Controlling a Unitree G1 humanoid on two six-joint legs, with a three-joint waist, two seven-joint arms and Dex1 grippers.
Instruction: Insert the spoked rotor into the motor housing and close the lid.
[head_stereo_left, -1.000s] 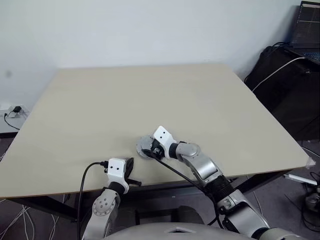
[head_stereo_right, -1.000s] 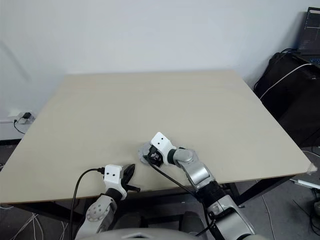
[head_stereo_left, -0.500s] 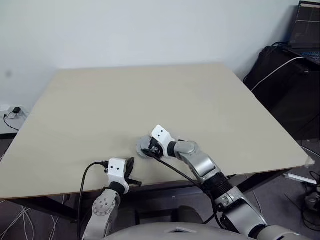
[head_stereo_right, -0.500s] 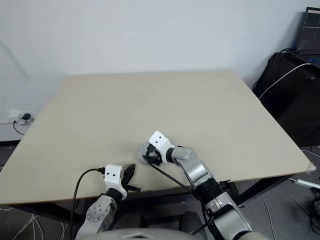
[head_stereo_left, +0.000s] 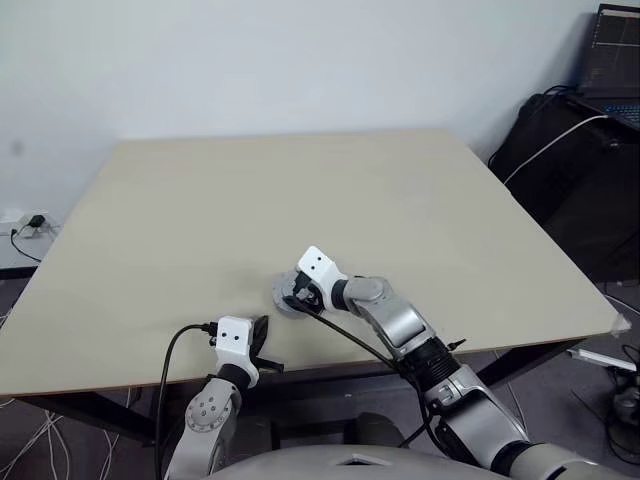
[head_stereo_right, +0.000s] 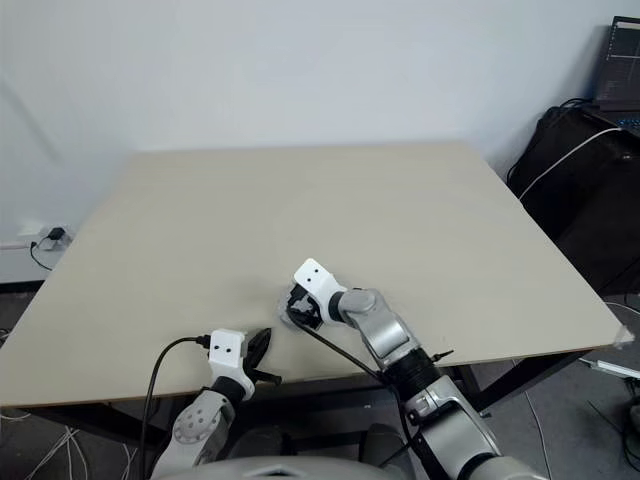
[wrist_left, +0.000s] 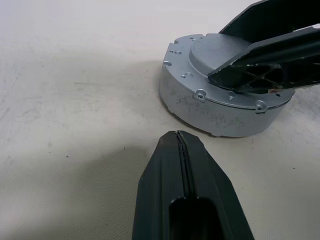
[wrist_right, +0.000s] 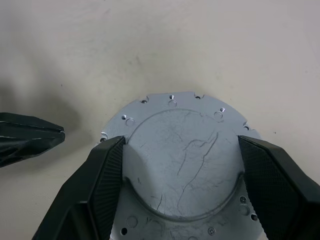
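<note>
A grey round metal unit (wrist_left: 220, 107) lies on the table near its front edge. Its top face, the lid (wrist_right: 180, 145), has a flange with small screw holes and a raised round centre. My right gripper (wrist_right: 181, 146) comes down on it from above, and its black fingers (wrist_right: 107, 170) clasp the raised centre from both sides. Just short of the unit's near side, my left gripper (wrist_left: 178, 136) rests shut and empty above the table. The spoked rotor and the motor housing's windings are hidden.
The pale wooden table (head_stereo_left: 300, 180) stretches bare behind the unit. To the right of it stand a dark bag and a laptop (head_stereo_left: 612, 60). A black cable (head_stereo_left: 175, 350) loops from my left wrist over the table's front edge.
My right wrist has tipped a little further down over the lid and its white block has shifted slightly left. The unit and my left gripper have stayed in place.
</note>
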